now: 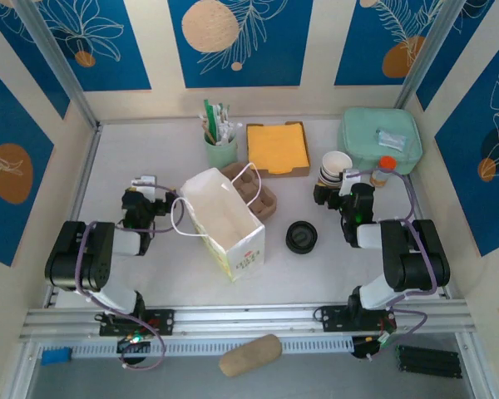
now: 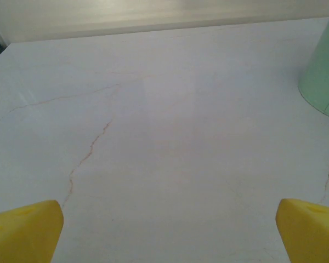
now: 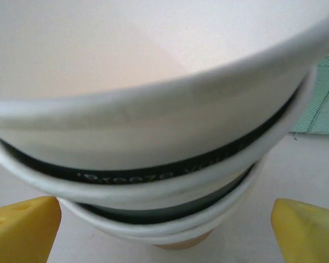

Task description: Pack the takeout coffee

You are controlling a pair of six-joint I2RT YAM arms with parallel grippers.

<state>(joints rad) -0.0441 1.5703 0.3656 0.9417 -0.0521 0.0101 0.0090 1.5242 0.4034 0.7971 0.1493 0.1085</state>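
Right fingers [image 3: 22, 233] stand wide apart, empty, close against the cup stack [image 3: 153, 137]. Left fingers [image 2: 22, 233], equally spread and empty, face the tabletop [image 2: 153, 137]. Black round thing [image 1: 301, 237] sits between bag [image 1: 229, 220] and right fingers; whether it is the lidded coffee, I cannot tell.

The table [image 2: 170, 137] is smooth and pale, marble-veined, with a soft sheen. The paper bag [image 1: 224, 218] is matt white paper, lightly creased. The stack of cups [image 3: 153, 126] has smooth, faintly glossy white paper rims. The black lids [image 1: 301, 236] look like plastic (gloss hard to judge). The cup carrier [image 1: 262, 195] is rough brown pulp card. The left gripper [image 2: 167, 241] has matt yellow fingertips [image 2: 22, 233].
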